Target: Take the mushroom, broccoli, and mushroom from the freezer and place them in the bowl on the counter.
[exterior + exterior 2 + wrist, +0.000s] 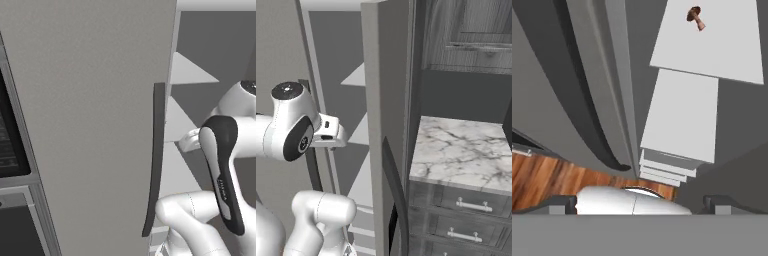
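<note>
Up close, the freezer (90, 125) stands with its right door swung open, and the arm reaches into the compartment. In the left base view, the left door fills most of the frame, with a long dark handle (156, 160) running down its edge. White shelves (187, 70) show as wedges against the grey interior beyond it. In the right base view, the right door (385, 100) is seen nearly edge-on, its own dark handle (396, 195) curving down its face.

To the right of the freezer lies the counter (461, 150), white marble with grey veins, over dark grey drawers (466, 205) with silver bar handles. Dark wood upper cabinets (471, 35) hang above it.

From the hand view, the camera looks along the shelves, and a mushroom (695, 17) with a brown cap and pale stalk lies on the nearest white shelf (722, 50), near the top of the frame. A second shelf (682, 120) sits lower, with stacked white edges below it. A strip of wood floor (547, 180) shows past the door's lower edge.

The gripper (640, 204) has its two dark fingertips (562, 205) standing wide apart at the bottom corners of the hand view, with nothing between them. It is well apart from the mushroom.
</note>
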